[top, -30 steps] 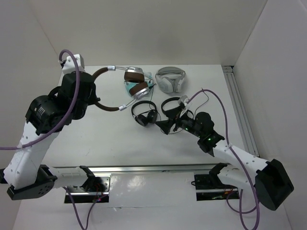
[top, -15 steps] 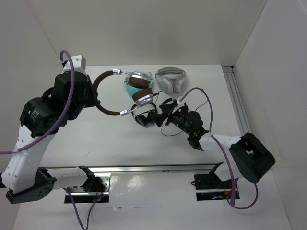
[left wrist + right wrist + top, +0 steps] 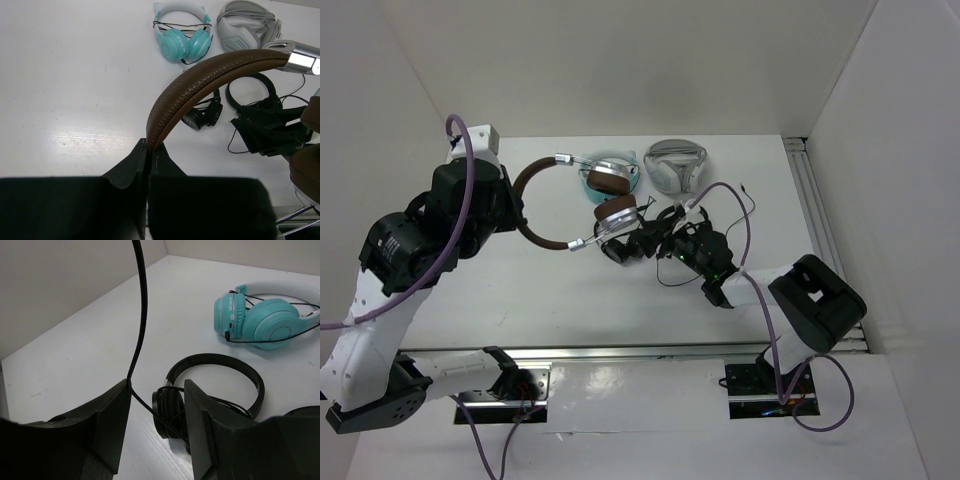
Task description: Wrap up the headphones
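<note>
Drawn nearer, brown-leather headphones (image 3: 618, 212) are clamped in the left hand (image 3: 148, 145); a thin black cable (image 3: 142, 305) is straddled by the parted right hand (image 3: 157, 390).

Five pairs of headphones are counted in all: one brown leather-banded pair with silver metal cups (image 3: 210, 75), one teal plastic pair (image 3: 182, 42), one white-grey padded pair (image 3: 247, 30) and two small all-black ones, a first black pair (image 3: 200, 116) and a second black pair (image 3: 250, 75). One white worktop (image 3: 570, 300) is seen, and two black pincers, the left pincer (image 3: 148, 145) and the right pincer (image 3: 156, 385).
</note>
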`<action>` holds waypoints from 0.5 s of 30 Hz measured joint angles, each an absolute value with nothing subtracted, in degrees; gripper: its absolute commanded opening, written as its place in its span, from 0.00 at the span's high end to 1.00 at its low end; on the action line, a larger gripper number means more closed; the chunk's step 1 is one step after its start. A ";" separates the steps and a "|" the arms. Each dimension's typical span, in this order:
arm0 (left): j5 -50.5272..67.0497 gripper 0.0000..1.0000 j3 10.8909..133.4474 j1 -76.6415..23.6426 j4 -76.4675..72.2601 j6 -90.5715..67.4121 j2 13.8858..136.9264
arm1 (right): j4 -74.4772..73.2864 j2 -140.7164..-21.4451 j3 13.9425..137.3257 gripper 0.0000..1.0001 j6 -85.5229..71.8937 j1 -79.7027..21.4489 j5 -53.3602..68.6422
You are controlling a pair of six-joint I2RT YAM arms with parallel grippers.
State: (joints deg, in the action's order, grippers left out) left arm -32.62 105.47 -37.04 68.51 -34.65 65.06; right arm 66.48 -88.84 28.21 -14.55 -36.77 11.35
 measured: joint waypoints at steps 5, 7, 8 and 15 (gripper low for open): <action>-32.64 1.00 104.55 -37.04 68.29 -34.65 65.06 | 69.58 -90.65 28.75 0.50 -15.70 -36.77 11.35; -32.77 1.00 104.16 -37.04 68.18 -34.65 65.06 | 70.52 -91.53 29.23 0.61 -16.32 -36.77 11.27; -32.93 1.00 103.85 -37.04 68.05 -34.65 65.01 | 70.96 -91.98 29.39 0.61 -16.71 -36.77 11.22; -33.41 1.00 100.97 -36.36 67.35 -34.68 64.71 | 72.03 -95.15 29.63 0.99 -19.14 -36.77 9.87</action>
